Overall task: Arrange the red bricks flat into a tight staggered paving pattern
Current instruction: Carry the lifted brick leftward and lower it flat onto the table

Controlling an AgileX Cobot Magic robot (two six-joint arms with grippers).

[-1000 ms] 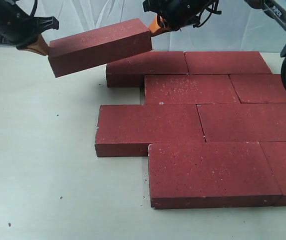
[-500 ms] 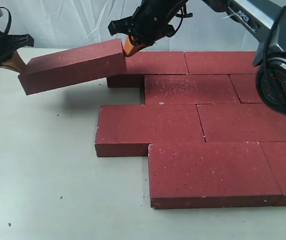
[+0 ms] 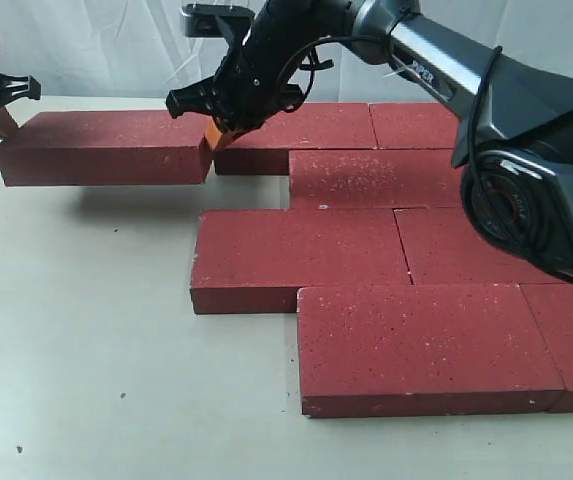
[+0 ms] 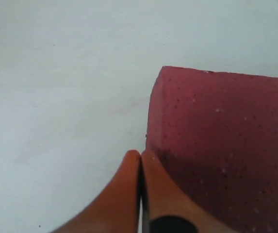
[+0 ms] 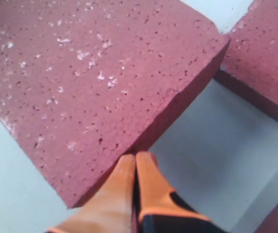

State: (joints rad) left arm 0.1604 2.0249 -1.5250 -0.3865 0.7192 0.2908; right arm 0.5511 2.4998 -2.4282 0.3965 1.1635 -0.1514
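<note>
One red brick (image 3: 101, 145) hangs level a little above the table, left of the laid pattern, its shadow beneath it. It is squeezed end to end between my two grippers. My left gripper (image 3: 4, 122) is shut, its orange tips (image 4: 141, 154) against the brick's (image 4: 226, 136) left end. My right gripper (image 3: 211, 135) is shut too and reaches across the middle, tips (image 5: 136, 156) pressed on the brick's (image 5: 95, 73) right end. Several more red bricks (image 3: 421, 345) lie flat in staggered rows on the right.
The back row's leftmost brick (image 3: 306, 130) lies just behind the right gripper; its edge (image 5: 269, 53) shows in the right wrist view. The pale tabletop (image 3: 86, 350) spreads bare left of and in front of the pattern. The right arm's links hang over the right-hand bricks.
The carried brick has moved left and down and turned from tilted to level. Both arms have moved left with it, the right arm stretching further across.
</note>
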